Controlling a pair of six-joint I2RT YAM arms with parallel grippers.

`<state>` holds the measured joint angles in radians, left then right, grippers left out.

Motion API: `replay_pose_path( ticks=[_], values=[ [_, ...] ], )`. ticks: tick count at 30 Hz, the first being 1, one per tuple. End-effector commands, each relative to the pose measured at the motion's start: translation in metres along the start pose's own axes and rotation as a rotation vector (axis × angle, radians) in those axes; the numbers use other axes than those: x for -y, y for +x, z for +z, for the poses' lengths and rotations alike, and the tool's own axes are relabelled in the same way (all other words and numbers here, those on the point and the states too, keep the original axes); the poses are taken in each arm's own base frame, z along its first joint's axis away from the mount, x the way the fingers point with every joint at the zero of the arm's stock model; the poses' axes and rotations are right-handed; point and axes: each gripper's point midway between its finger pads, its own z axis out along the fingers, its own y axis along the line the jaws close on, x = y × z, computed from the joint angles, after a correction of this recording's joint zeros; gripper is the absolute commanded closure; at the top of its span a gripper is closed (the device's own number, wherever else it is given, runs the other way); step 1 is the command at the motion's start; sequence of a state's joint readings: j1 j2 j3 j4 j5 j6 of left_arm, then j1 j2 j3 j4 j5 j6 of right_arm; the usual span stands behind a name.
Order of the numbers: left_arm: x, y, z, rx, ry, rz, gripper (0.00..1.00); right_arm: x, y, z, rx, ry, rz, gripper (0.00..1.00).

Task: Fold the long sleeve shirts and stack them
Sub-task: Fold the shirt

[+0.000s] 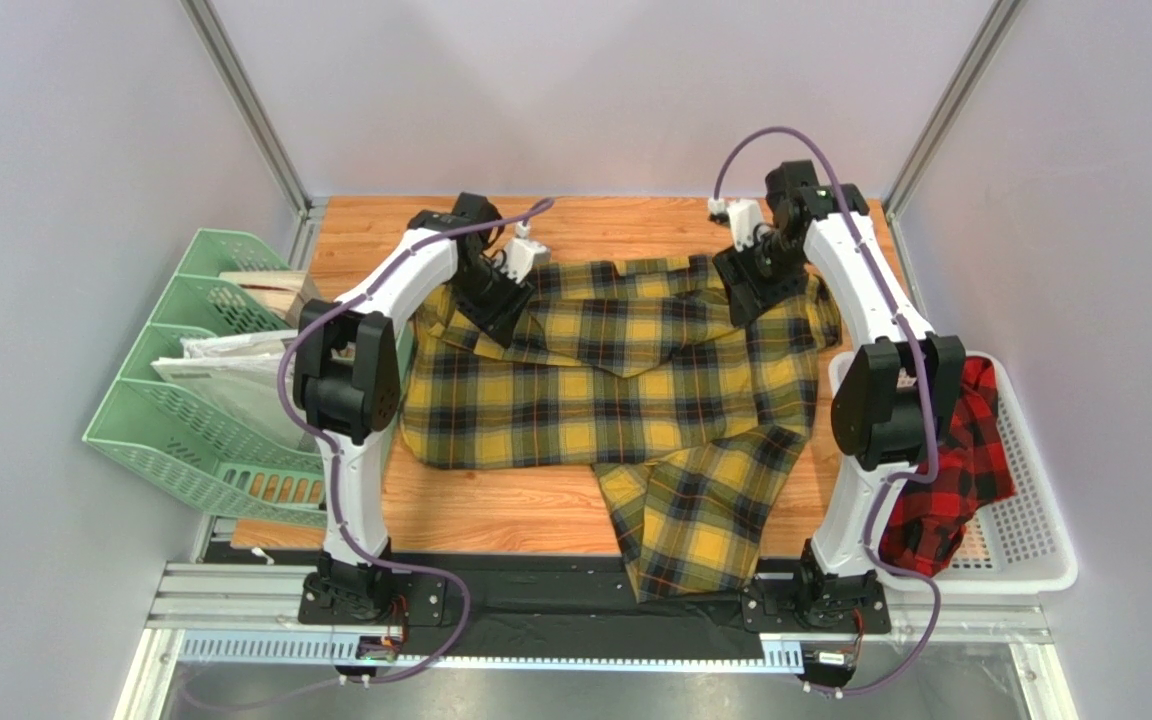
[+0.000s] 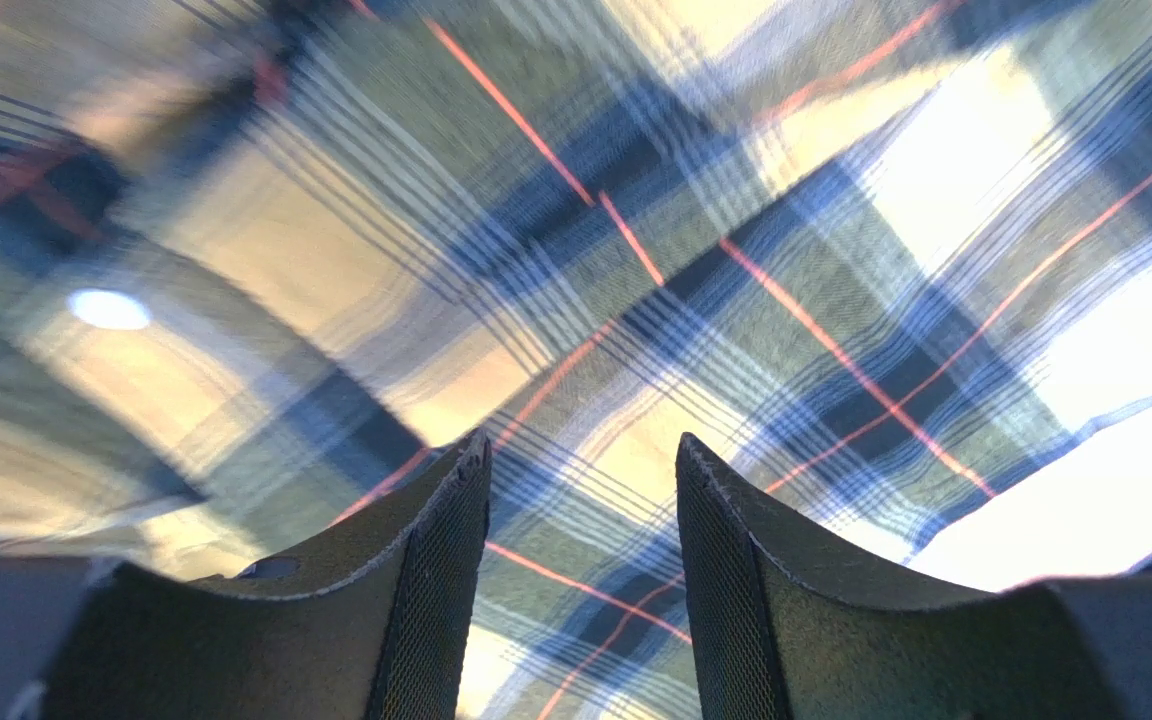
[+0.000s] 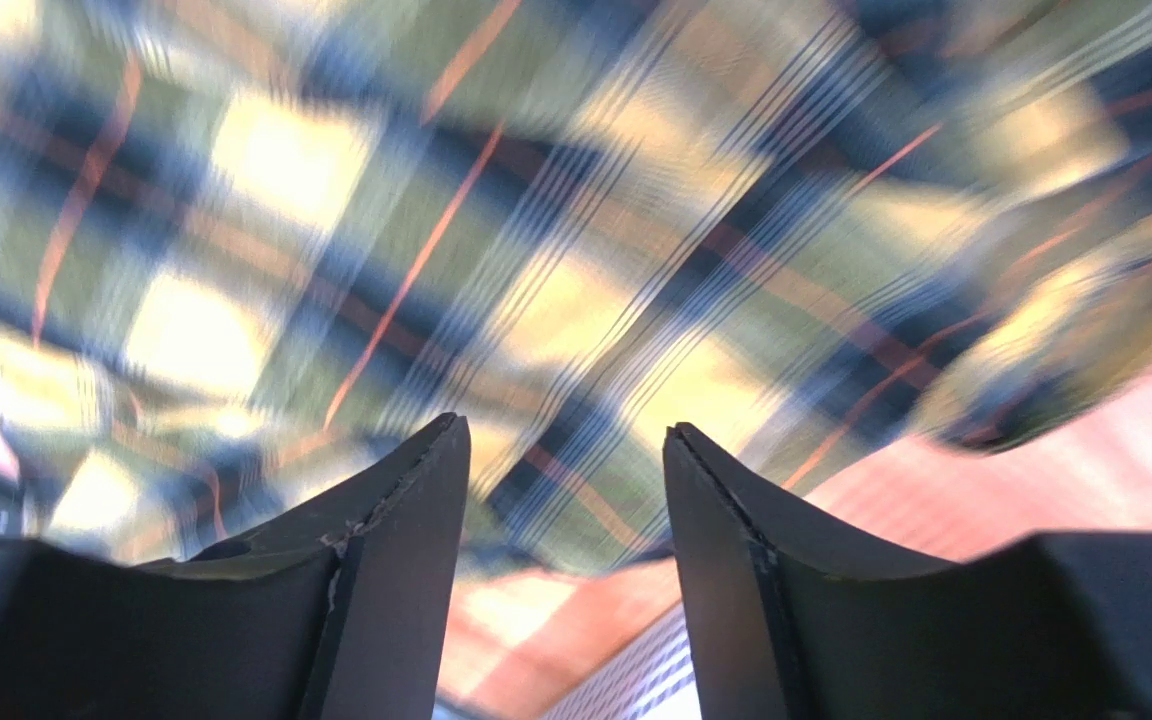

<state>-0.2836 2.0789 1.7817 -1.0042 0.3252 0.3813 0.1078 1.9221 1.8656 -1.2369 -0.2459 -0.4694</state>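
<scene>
yellow shirt (image 1: 612,375) spread mid-table, collar far, one sleeve trailing near | left gripper (image 2: 579,450) at far-left shoulder, jaws apart, nothing pinched | right gripper (image 3: 564,432) at far-right shoulder, jaws apart | red shirt (image 1: 965,465) in basket (image 1: 1040,548), nearest right arm

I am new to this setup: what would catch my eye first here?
A yellow-and-black plaid shirt lies spread across the wooden table. The left gripper and right gripper stand open at its far edge. A red-and-black shirt sits crumpled in the white basket on the right.
</scene>
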Motion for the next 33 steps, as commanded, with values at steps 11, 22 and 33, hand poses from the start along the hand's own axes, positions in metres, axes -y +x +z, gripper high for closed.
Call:
replay_pose_path(
  ticks=[11, 22, 33],
  values=[
    [-0.088, 0.037, 0.040, -0.243, -0.107, -0.013, 0.50, 0.018, 0.099, 0.069, -0.341, 0.031, 0.020, 0.60],
    [-0.118, 0.018, 0.014, -0.160, -0.194, 0.004, 0.52, 0.014, 0.068, 0.030, -0.248, -0.014, 0.071, 0.59],
    [0.073, -0.020, -0.049, 0.227, 0.297, 0.228, 0.42, -0.015, 0.135, 0.023, -0.314, -0.009, 0.184, 0.54]
  ],
)
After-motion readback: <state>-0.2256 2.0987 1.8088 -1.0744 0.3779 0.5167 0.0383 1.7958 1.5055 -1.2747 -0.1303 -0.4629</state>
